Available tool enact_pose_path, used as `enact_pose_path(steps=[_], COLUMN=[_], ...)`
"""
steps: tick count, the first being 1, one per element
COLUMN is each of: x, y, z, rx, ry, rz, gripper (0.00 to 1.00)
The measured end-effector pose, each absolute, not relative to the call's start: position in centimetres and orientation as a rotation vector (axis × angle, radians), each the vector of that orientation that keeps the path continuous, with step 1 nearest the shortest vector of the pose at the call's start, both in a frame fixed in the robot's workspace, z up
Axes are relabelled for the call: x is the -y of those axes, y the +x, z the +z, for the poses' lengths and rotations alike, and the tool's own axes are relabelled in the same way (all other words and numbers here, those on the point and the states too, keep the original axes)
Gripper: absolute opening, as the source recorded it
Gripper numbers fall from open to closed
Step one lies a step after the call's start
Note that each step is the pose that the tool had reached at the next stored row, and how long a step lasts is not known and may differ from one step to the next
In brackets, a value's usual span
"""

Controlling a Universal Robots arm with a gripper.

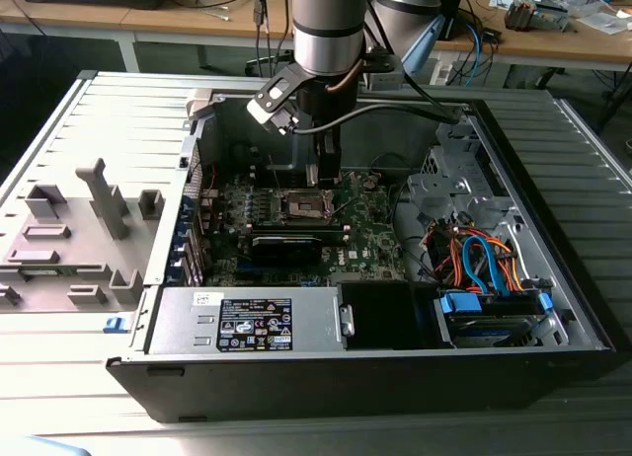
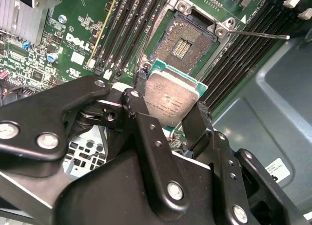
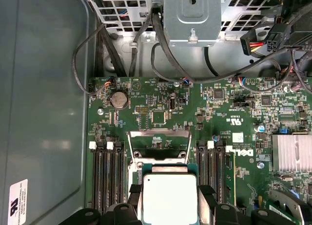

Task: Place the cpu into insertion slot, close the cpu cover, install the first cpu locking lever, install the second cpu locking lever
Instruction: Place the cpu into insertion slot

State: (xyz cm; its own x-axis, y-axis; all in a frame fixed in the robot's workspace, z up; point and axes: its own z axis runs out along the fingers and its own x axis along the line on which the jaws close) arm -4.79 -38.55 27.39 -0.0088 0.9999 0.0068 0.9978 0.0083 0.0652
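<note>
In the exterior view we observe a grey ribbed surface (image 1: pixel 89 130) extending to both sides. On the exterior view's left, grey moulded fixtures (image 1: pixel 74 239) stand on it, with a small blue clip (image 1: pixel 115 324) near them. Behind runs a wooden desk (image 1: pixel 79 24) on white legs (image 1: pixel 128 51), carrying loose cables (image 1: pixel 474 56) and small clutter (image 1: pixel 538 12). Lighting is uneven.

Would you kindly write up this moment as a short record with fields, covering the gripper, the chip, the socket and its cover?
gripper: shut on the chip, one finger on each of two opposite edges
chip: held clear of the socket, not seated
socket: empty, contacts exposed
cover: swung up, open
setting: green board inside an open computer case
</note>
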Motion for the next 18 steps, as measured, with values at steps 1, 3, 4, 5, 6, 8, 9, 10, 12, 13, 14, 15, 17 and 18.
enact_pose_path(steps=[1,3,4,5,6,8,9,10,12,13,14,15,17,18], x=[38.55,38.55,38.55,38.55,38.55,38.55,38.55,38.55,38.55,38.55,38.55,38.55,38.55,38.55], y=[-4.8,-4.83,-4.84,-4.86,-4.88,-4.94,-4.96,-4.97,-5.02,-5.03,-5.06,-5.09,-5.12,-5.14], z=[27.39,27.39,27.39,27.38,27.38,27.37,27.36,27.36,27.35,27.35,27.35,27.34,27.33,27.33], rx=[-2.201,-2.201,-2.201,-2.201,-2.201,-2.201,-2.201,-2.201,-2.201,-2.201,-2.201,-2.201,-2.201,-2.201], ry=[2.182,2.182,2.182,2.182,2.182,2.182,2.182,2.182,2.182,2.182,2.182,2.182,2.182,2.182], rz=[0.079,0.079,0.079,0.079,0.079,0.079,0.079,0.079,0.079,0.079,0.079,0.079,0.079,0.079], gripper=[0.54,0.54,0.54,0.54,0.54,0.54,0.54,0.54,0.54,0.54,0.54,0.54,0.54,0.54])
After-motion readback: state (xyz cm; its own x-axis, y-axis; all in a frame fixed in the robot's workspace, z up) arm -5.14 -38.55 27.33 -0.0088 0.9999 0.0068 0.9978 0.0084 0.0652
